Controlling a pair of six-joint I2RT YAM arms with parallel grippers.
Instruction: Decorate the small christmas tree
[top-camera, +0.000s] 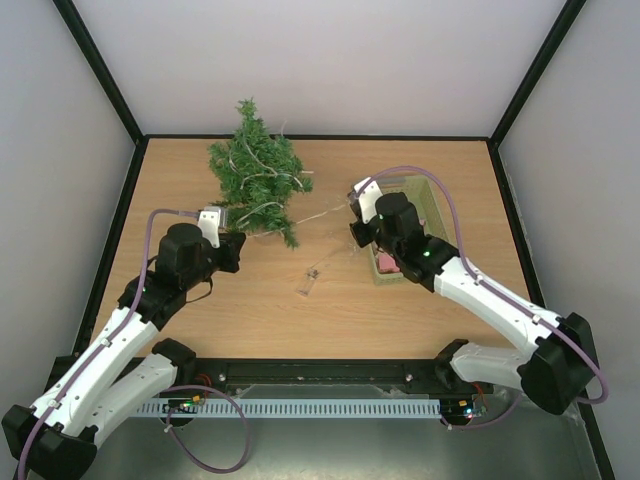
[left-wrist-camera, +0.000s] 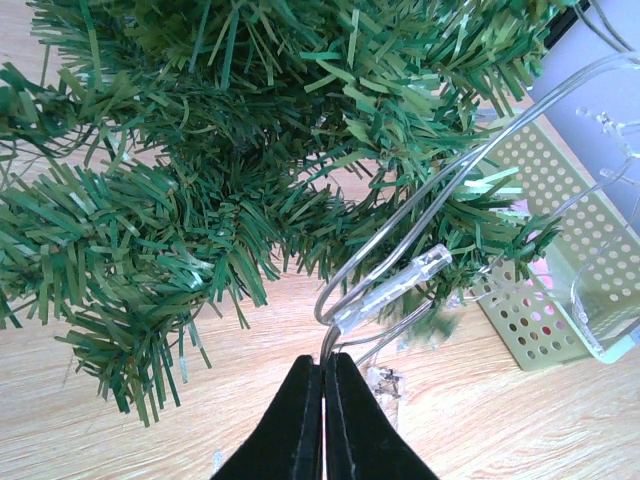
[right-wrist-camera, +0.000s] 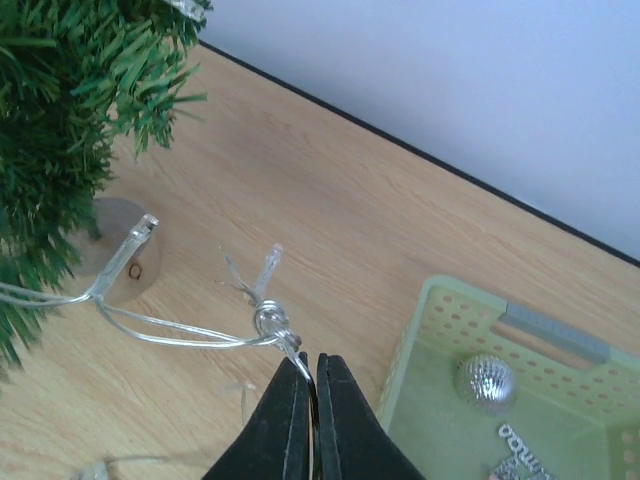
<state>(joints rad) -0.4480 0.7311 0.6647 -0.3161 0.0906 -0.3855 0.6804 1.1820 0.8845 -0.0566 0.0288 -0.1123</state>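
The small christmas tree (top-camera: 256, 172) stands at the back left of the table, its dark green branches (left-wrist-camera: 200, 180) filling the left wrist view. A clear light string (top-camera: 318, 212) is draped over it and runs right. My left gripper (top-camera: 235, 242) sits at the tree's near side, shut (left-wrist-camera: 325, 362) on the string's wires just below a clear bulb (left-wrist-camera: 400, 285). My right gripper (top-camera: 354, 215) is right of the tree, shut (right-wrist-camera: 312, 362) on the wire beside a small knot (right-wrist-camera: 270, 322). The tree's grey round base (right-wrist-camera: 110, 255) shows under the branches.
A pale green perforated basket (top-camera: 432, 196) lies under my right arm, holding a silver ball (right-wrist-camera: 485, 382) and a pink item (top-camera: 386, 263). A small clear piece (top-camera: 309, 282) lies on the wood mid-table. Black-edged walls enclose the table.
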